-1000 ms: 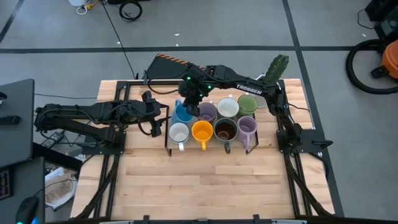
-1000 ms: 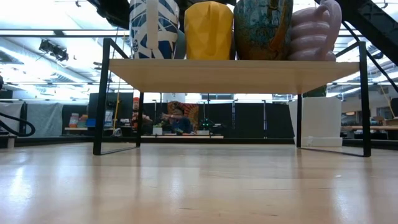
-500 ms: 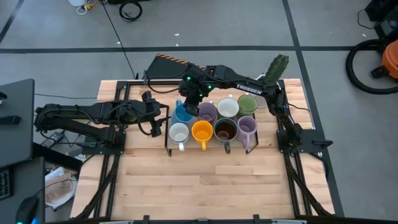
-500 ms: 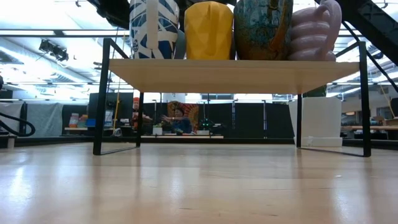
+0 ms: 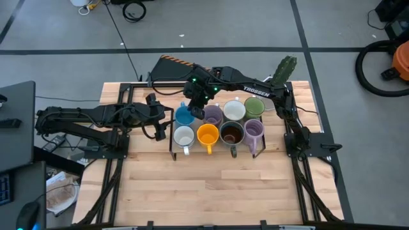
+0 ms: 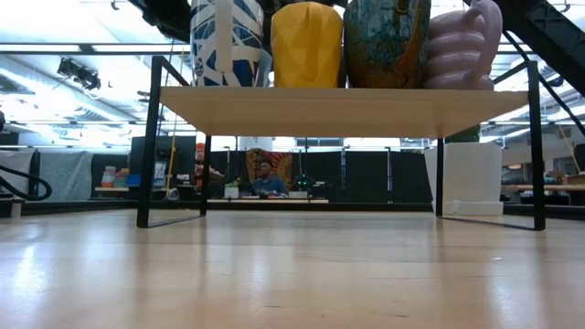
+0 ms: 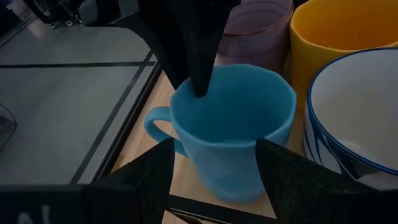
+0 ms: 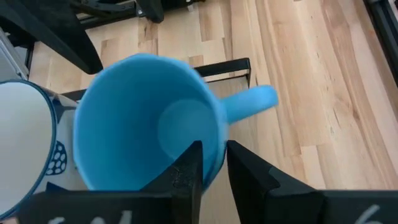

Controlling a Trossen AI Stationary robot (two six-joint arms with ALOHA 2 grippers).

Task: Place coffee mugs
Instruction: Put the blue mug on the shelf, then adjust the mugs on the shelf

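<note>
1. Up front, bare wooden table; nothing stands on this near part.
2. Low black-framed shelf sits mid-table. Near row on it, left to right in the high view: white mug, orange mug, dark mug, lavender mug.
3. Far row, left to right: blue mug, second lavender mug, second white mug, green mug.
4. Right gripper is at the blue mug's far-right rim. The right wrist view shows its fingers pinched narrow on the rim wall, one inside, one outside; handle points away from the other mugs.
5. Left gripper hangs just left of the shelf, aimed at the blue mug, fingers spread wide, holding nothing.
6. Cactus stands at the far right corner.
7. Low view: a seated person far off in the room.
</note>
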